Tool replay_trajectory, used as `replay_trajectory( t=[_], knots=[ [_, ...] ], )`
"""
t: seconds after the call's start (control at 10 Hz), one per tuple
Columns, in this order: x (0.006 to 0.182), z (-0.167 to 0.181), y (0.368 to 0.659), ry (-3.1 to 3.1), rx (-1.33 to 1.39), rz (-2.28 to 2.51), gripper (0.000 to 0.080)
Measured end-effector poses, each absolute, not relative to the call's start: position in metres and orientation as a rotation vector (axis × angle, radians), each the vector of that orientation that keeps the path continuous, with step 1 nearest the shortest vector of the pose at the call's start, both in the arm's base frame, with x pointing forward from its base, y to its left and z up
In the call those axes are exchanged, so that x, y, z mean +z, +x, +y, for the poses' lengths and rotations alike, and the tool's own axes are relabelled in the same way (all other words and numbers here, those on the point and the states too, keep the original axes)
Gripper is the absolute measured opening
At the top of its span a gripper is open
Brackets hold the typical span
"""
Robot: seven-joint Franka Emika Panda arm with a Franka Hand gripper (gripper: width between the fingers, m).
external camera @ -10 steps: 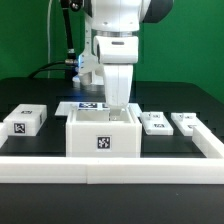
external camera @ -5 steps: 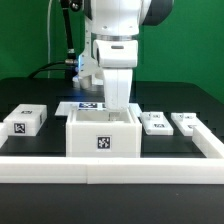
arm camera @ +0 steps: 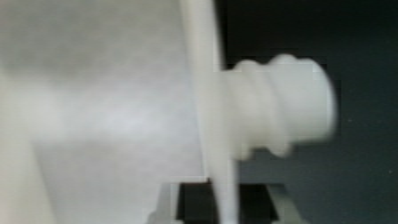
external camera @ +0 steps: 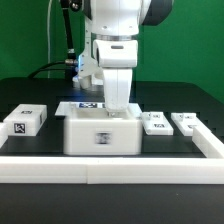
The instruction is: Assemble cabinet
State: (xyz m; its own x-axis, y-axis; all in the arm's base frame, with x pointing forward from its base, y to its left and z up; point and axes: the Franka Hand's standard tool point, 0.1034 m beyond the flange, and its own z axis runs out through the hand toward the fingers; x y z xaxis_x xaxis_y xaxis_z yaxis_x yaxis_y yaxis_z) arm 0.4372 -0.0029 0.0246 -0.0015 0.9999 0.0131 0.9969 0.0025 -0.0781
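The cabinet body [external camera: 100, 137], a large white box with a marker tag on its front, sits in the middle of the table just behind the white border rail [external camera: 110, 168]. My gripper [external camera: 117, 108] reaches down onto its back wall. In the wrist view a thin white wall [arm camera: 205, 100] runs between my two dark fingers [arm camera: 263, 200], with a ribbed white knob [arm camera: 285, 105] sticking out of it. The gripper [arm camera: 214, 205] is shut on that wall. Small tagged white panels lie at the exterior view's left [external camera: 25, 121] and right [external camera: 153, 123], [external camera: 185, 123].
The marker board [external camera: 85, 106] lies flat behind the cabinet body. The border rail runs along the front and up the exterior view's right side [external camera: 212, 145]. Black cables hang behind the arm.
The cabinet body has moved in my grip. Its front face now looks taller and blurred, and less of its open top shows. The arm has barely moved.
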Motion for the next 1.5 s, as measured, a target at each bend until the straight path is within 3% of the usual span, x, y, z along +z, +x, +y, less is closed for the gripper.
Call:
replay_trajectory(
  t=[0.5, 0.7, 1.2, 1.5],
  knots=[
    [0.025, -0.004, 0.441, -2.169, 0.061, -2.192, 0.004],
    [0.028, -0.001, 0.459, -2.165, 0.034, -2.216, 0.004],
    [0.025, 0.051, 0.496, -2.192, -0.024, -2.192, 0.0038],
    [0.025, 0.053, 0.499, -2.204, -0.028, -2.179, 0.0038]
  ],
)
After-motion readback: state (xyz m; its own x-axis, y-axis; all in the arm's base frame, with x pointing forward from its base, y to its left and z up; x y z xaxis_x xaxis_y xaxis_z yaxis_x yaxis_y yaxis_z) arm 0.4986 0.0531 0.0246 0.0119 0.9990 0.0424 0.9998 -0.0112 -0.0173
